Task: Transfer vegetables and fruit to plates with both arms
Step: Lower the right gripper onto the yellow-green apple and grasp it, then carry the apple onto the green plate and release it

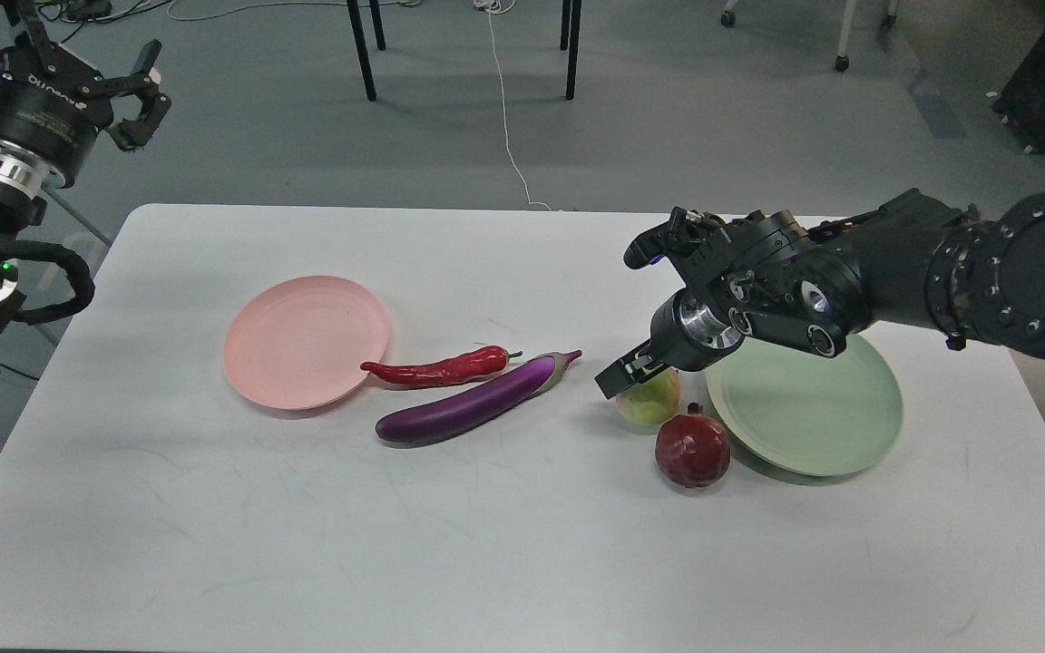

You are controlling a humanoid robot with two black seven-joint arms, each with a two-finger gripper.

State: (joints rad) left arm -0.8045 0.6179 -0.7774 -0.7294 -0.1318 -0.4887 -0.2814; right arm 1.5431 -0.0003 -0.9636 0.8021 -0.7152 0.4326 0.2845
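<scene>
A purple eggplant [473, 401] lies on the white table [214, 544] at the centre. A red chili pepper [436, 367] lies just behind it, its tip touching the pink plate [305, 340]. A yellow-green peach-like fruit [651, 405] sits next to a dark red pomegranate [692, 449], which touches the green plate [808, 408]. My right gripper [633, 372] is right over the peach's top left, touching or nearly touching it; its fingers show as one dark block. My left gripper [149, 95] is raised at the far left, off the table, open and empty.
Both plates hold nothing. Beyond the table's far edge there is grey floor with black chair legs [361, 50] and a white cable [506, 118]. My right arm's thick wrist [795, 290] hangs over the green plate's far rim.
</scene>
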